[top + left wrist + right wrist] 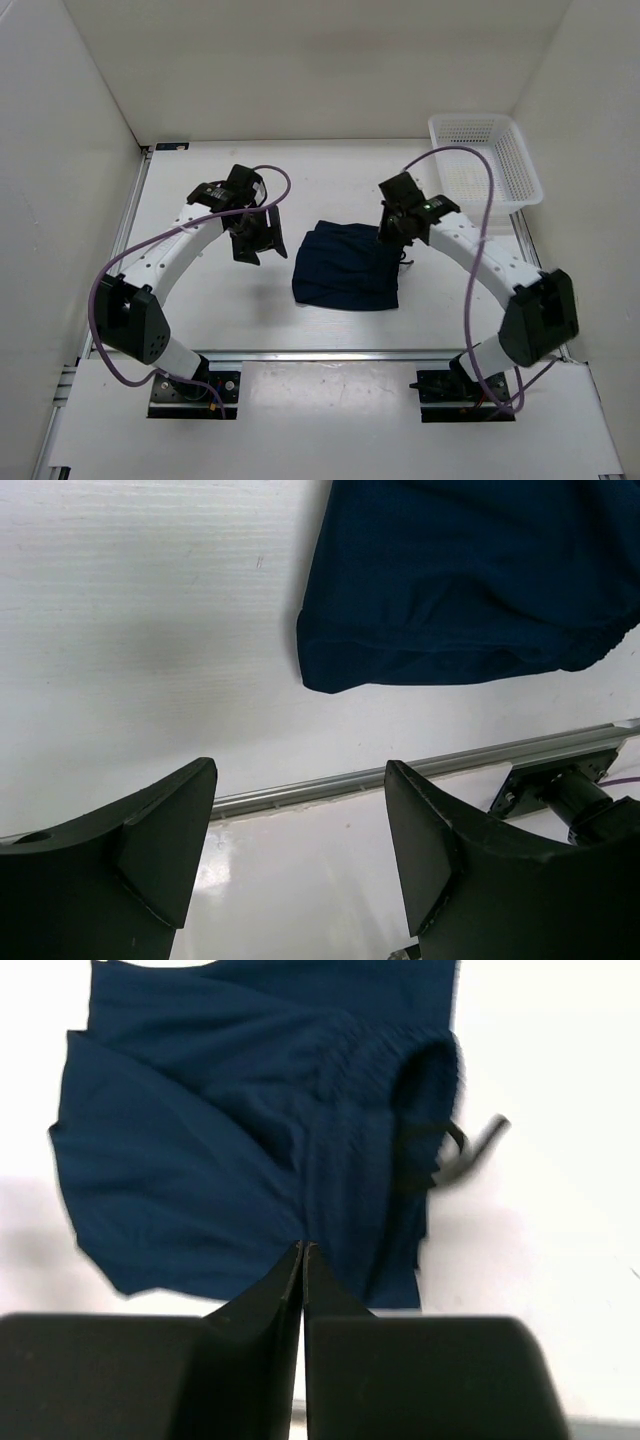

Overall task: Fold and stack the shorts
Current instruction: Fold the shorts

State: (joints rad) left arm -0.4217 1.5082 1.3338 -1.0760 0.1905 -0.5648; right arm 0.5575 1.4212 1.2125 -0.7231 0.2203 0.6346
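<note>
The dark navy shorts (345, 265) lie folded into a compact rectangle in the middle of the white table. My left gripper (250, 240) hovers to their left, open and empty. In the left wrist view the left gripper (300, 780) has its jaws wide apart over bare table, with the shorts (460, 580) beyond them. My right gripper (390, 232) is over the shorts' far right corner. In the right wrist view the right gripper (303, 1248) is shut with nothing between its tips. The shorts (200, 1160) lie beneath, with the waistband and a dark drawstring (470, 1150) at the right.
A white mesh basket (470, 121) stands at the table's far right corner. White walls enclose the left, back and right sides. A metal rail (330, 792) runs along the table's near edge.
</note>
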